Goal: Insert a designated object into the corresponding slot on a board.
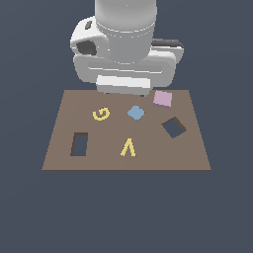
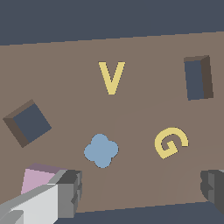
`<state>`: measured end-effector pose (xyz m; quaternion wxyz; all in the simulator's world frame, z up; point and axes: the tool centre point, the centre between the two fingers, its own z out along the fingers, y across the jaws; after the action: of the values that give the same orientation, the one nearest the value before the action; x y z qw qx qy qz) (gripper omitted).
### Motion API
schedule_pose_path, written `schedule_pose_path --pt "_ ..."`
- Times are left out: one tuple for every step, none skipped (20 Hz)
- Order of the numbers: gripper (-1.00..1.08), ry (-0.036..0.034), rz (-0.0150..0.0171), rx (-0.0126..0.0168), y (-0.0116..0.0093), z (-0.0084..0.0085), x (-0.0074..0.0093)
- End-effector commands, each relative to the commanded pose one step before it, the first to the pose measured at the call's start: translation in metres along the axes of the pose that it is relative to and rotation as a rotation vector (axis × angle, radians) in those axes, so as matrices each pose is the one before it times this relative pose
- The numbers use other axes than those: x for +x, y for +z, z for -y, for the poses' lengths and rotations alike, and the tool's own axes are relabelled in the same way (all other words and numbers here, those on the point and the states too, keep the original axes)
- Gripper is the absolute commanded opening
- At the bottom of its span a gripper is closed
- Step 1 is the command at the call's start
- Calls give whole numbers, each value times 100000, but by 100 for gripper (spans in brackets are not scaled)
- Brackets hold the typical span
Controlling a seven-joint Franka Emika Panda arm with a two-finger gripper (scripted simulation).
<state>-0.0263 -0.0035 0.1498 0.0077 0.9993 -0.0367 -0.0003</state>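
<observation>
Brown board [image 1: 64,106], flat, rectangular, on dark ground. Listed from the exterior view's left to its right:

Upright narrow cut-out [image 1: 79,144], dark, near the left front.
Yellow letter G [image 1: 101,114], flat on the board, behind and right of that cut-out.
Yellow letter V [image 1: 128,147], toward the front, near the middle.
Blue tile [image 1: 136,112], lobed outline in the wrist view, centre of the board.
Pink square block [image 1: 162,99], at the far edge, lying flat, apart from the other pieces, untouched.
Diamond-turned slot [image 1: 173,127], dark, vacant, just in front and right of the block.

Arm body above the board's far edge. Gripper [image 2: 142,190] spread wide, holding nothing; one finger [image 2: 70,192] just beside the block in the wrist view, the other at the opposite margin.
</observation>
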Motion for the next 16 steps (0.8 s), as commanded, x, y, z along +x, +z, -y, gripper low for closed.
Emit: schedule_pose_path --pt "100 2011 69 177 1097 1360 -1082" --pt "100 956 8 78 491 600 -474" --pt "100 1007 8 83 517 632 -497" --pt "100 1055 8 87 543 665 -519" --pt "100 1079 8 89 557 682 -529" --pt "100 1064 8 88 550 674 -518" --pt "100 1046 8 87 542 666 -507" --pt "100 1030 7 86 534 656 -493" --pt "100 1004 6 83 524 646 -479" --pt "100 966 6 80 505 623 -458" --pt "100 910 5 75 477 588 -430" --pt "100 849 5 69 447 551 -401" --pt "100 794 3 64 417 515 -368" --pt "100 732 2 59 389 484 -336" --pt "100 674 1 54 360 451 -303" --pt "100 623 0 49 332 418 -273"
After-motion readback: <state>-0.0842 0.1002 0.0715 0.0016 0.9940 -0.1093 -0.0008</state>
